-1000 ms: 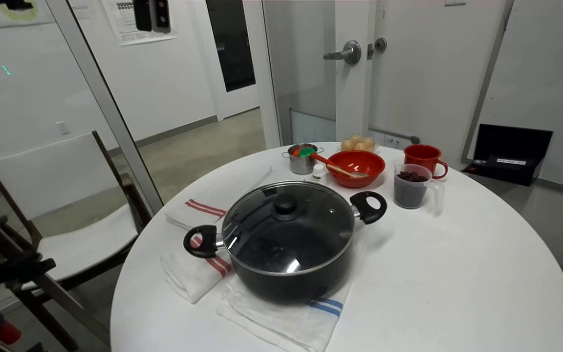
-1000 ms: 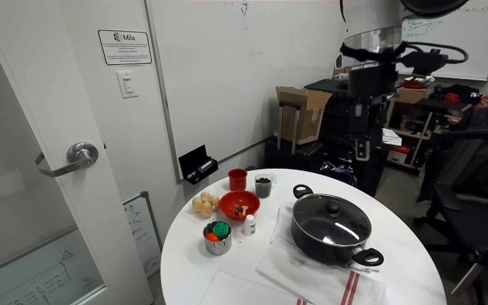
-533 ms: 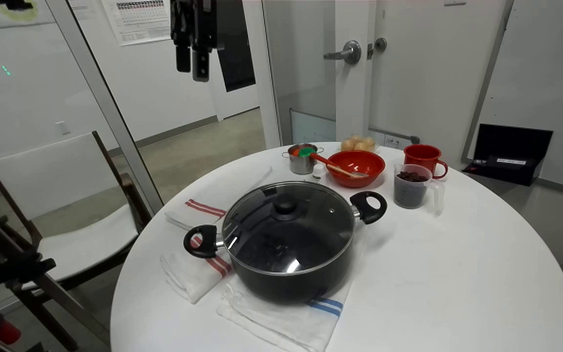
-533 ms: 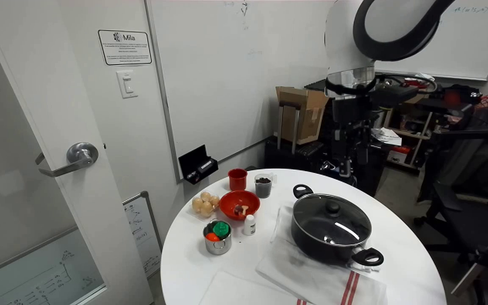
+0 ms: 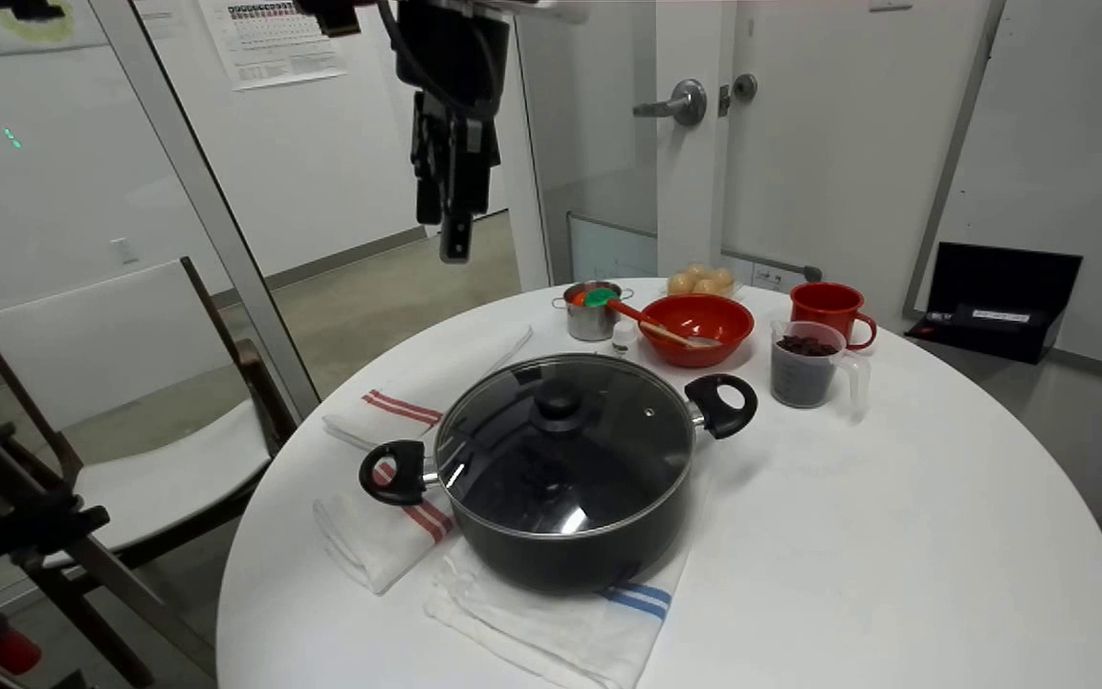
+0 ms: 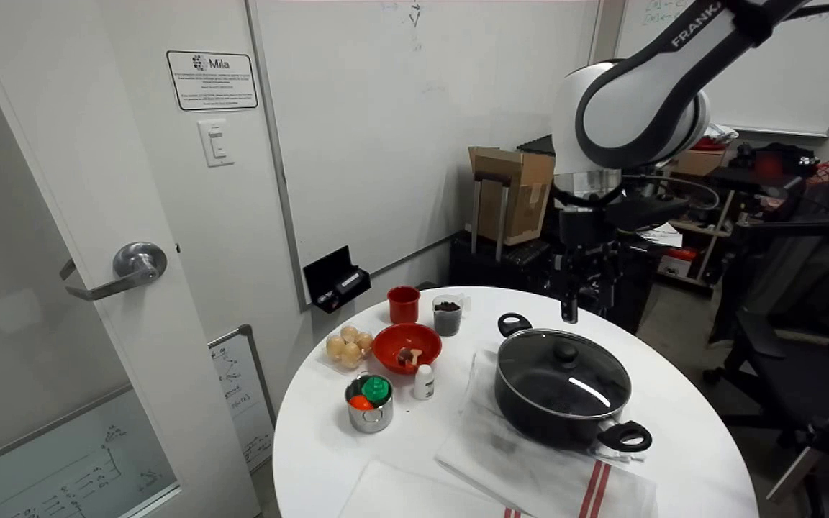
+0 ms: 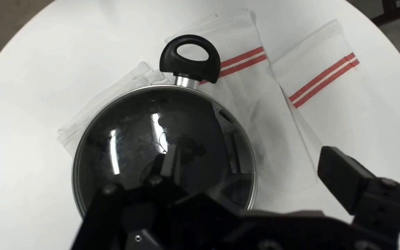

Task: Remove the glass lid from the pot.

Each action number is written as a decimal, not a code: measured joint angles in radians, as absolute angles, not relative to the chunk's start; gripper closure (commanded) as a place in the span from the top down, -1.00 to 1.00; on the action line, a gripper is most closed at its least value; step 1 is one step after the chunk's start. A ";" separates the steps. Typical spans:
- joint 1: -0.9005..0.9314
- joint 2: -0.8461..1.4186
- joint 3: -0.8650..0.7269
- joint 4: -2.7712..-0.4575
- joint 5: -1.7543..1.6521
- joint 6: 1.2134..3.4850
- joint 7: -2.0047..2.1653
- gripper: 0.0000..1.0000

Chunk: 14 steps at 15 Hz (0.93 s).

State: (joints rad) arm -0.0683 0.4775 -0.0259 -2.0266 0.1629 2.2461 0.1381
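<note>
Gripper (image 7: pixel 250 152): spread wide, pointing down; in an exterior view, seen above the left part of the glass lid (image 5: pixel 561 478), with a clear gap between. Glass lid: seated flat on the pot (image 5: pixel 575 565), reaching its rim. Pot, same view: standing on a folded towel (image 5: pixel 551 641), left of the middle of the table (image 5: pixel 895 555). Far side, left to right: steel pan (image 5: pixel 591 323), white bottle (image 5: pixel 625 337), red bowl (image 5: pixel 709 316), red mug (image 5: pixel 833 316). Measuring cup (image 5: pixel 803 383) with dark pieces (image 5: pixel 804 345): just on the near side of the mug.
</note>
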 measured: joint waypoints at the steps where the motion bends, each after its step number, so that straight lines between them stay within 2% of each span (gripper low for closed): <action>1: -0.076 0.498 -0.030 -2.021 0.171 2.255 0.138 1.00; 14: -0.127 0.730 -0.061 -1.838 0.220 2.307 0.238 1.00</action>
State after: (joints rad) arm -0.1272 0.7301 -0.0615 -1.8379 0.2202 2.3069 0.2376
